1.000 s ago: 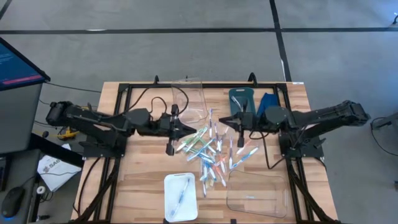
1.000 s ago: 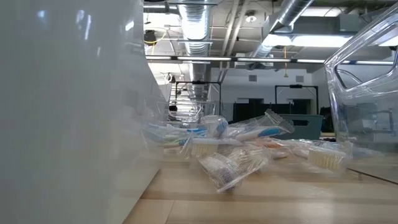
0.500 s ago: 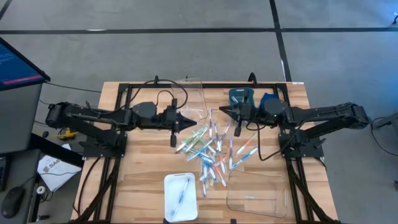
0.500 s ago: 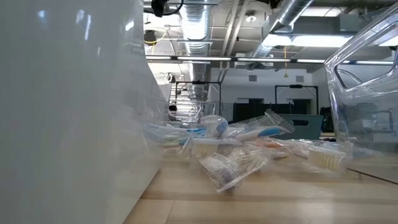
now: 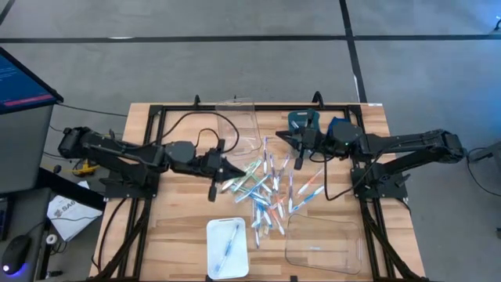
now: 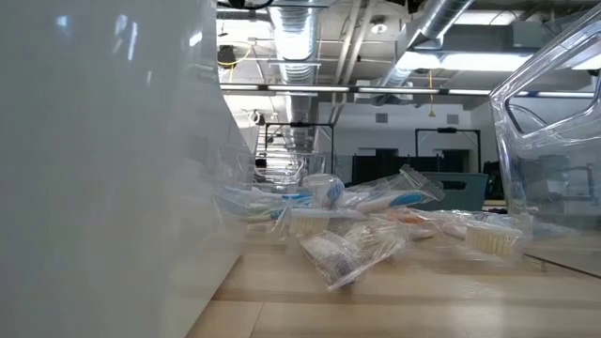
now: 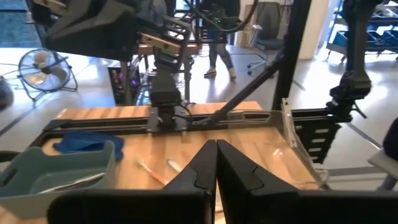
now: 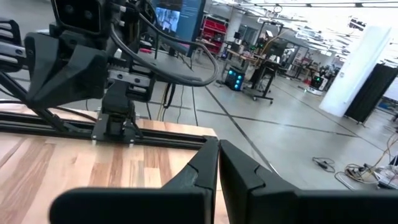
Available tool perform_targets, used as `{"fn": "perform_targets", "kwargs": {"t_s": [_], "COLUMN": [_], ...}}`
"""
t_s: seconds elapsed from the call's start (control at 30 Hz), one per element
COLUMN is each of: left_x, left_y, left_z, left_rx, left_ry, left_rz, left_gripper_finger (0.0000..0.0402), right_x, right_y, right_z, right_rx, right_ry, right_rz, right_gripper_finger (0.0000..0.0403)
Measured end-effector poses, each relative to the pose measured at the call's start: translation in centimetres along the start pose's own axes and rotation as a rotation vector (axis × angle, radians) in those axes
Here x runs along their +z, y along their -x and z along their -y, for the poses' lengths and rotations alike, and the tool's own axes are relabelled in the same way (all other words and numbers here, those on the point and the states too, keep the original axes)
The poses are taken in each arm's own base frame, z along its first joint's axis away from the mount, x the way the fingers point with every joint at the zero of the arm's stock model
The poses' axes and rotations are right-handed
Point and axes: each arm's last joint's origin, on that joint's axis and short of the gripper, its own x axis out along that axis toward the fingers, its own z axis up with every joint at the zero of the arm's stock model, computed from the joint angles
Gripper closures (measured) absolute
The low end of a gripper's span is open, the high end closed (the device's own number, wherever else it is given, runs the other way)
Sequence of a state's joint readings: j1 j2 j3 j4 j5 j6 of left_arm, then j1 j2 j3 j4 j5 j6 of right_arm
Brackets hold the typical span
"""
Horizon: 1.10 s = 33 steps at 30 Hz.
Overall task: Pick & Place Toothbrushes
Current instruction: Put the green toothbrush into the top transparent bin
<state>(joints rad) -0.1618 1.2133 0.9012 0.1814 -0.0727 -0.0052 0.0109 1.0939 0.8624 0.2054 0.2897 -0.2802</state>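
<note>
Since a second ago the left gripper (image 5: 228,169) has swung out toward the pile and dipped nearer again, while the right gripper (image 5: 283,137) has drawn back toward the far right of the table; both have their fingers pressed together with nothing between them. The toothbrushes (image 5: 268,190) lie in a loose heap at the middle of the wooden table (image 5: 176,227), most with their long axes running near-to-far or on a diagonal. The left gripper's tip sits just left of the heap's nearest green-handled sticks, so that arm looks the closer one for a pick; it would need to spread its fingers and come across a handle. The right gripper hangs over the heap's far edge. One brush already rests in the white tray (image 5: 227,247) at the near edge. No brand or writing can be read.
</note>
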Motion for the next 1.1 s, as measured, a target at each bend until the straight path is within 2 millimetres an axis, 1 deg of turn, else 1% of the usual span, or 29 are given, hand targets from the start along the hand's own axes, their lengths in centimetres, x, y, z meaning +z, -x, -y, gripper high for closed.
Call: {"fn": "perform_targets", "kwargs": {"t_s": [0.1, 0.47, 0.53, 0.63, 0.8, 0.9, 0.97, 1.1], "left_x": [0.0, 0.0, -0.2, -1.0, -3.0, -4.1, -5.0, -6.3], "left_y": [0.0, 0.0, 0.0, 0.1, 0.4, 0.5, 0.3, -1.1], "left_z": [0.2, 0.2, 0.2, -0.2, -2.7, -3.7, -4.0, -4.2], "left_rx": [-0.008, -0.005, -0.004, 0.053, 0.187, 0.233, 0.229, 0.089], "left_ry": [-0.001, -0.001, 0.001, 0.054, 0.215, 0.259, 0.271, 0.324], "left_rz": [0.001, -0.002, -0.023, -0.104, -0.296, -0.39, -0.459, -0.539], "left_gripper_finger": [0.04, 0.04, 0.04, 0.04, 0.04, 0.04, 0.04, 0.04], "right_x": [0.0, 0.1, 0.1, 0.1, 0.0, -0.1, -0.1, -0.1], "right_y": [0.0, 0.0, 0.0, 0.0, 0.2, 0.2, 0.3, 0.4], "right_z": [-0.1, 0.0, 0.0, -0.1, -0.6, -0.8, -1.0, -1.4], "right_rx": [0.003, -0.003, -0.003, 0.003, 0.027, 0.039, 0.048, 0.064], "right_ry": [-0.002, -0.023, -0.023, -0.045, -0.088, -0.088, -0.093, -0.09], "right_rz": [0.0, 0.014, 0.014, 0.007, -0.013, -0.021, -0.027, -0.032], "right_gripper_finger": [0.0393, 0.0393, 0.0393, 0.0393, 0.0393, 0.0393, 0.0393, 0.0393]}}
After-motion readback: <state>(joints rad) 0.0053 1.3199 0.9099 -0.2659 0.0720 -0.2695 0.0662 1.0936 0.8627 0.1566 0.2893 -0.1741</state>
